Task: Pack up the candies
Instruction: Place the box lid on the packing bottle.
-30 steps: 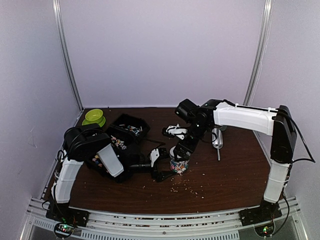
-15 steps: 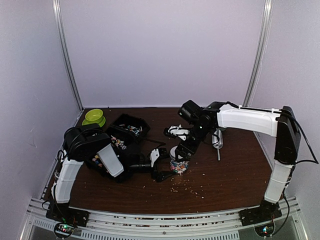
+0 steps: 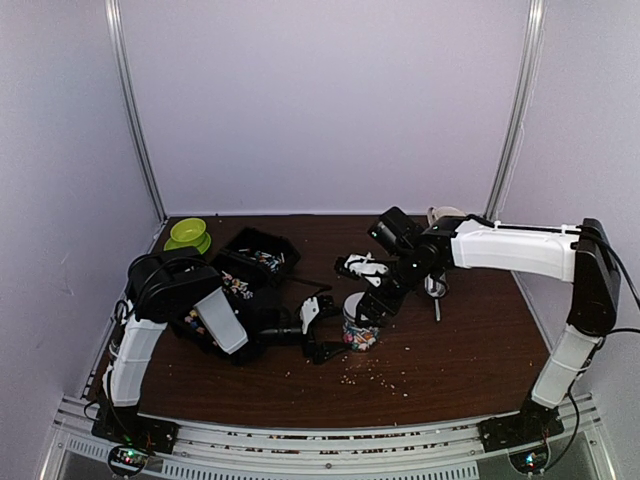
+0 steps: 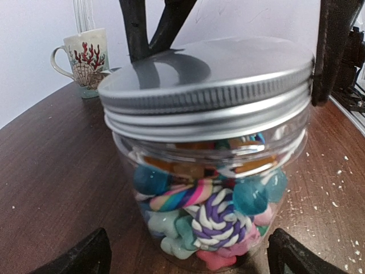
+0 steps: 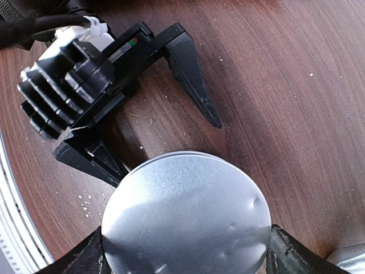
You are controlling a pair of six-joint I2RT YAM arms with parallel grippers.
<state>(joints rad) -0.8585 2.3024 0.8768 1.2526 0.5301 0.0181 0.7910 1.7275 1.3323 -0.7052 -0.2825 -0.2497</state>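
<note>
A clear jar [image 4: 205,200] full of the candies [image 4: 222,217], striped, teal and pink, stands on the brown table [image 3: 450,340]. A silver lid [image 4: 211,74] sits on it. In the right wrist view my right gripper [image 5: 185,251] hangs over the jar, and its fingers [image 5: 285,257] press against opposite edges of the lid [image 5: 185,220]. My left gripper [image 4: 188,257] lies low on the table and is open. Its two fingertips flank the jar's base with a gap on each side. From above, the jar [image 3: 358,330] stands just right of the left gripper [image 3: 332,330] and under the right gripper [image 3: 365,312].
A black bin [image 3: 250,270] holding more sweets lies behind the left arm, with a green bowl [image 3: 188,233] at the back left. A shell-patterned mug [image 4: 85,60] stands at the back right. A white-handled tool [image 3: 433,280] lies near it. Pale crumbs [image 3: 375,375] dot the table.
The right arm has swung to the right while its gripper stayed over the jar. Its fingers have drawn in slightly onto the lid. The left arm has not moved.
</note>
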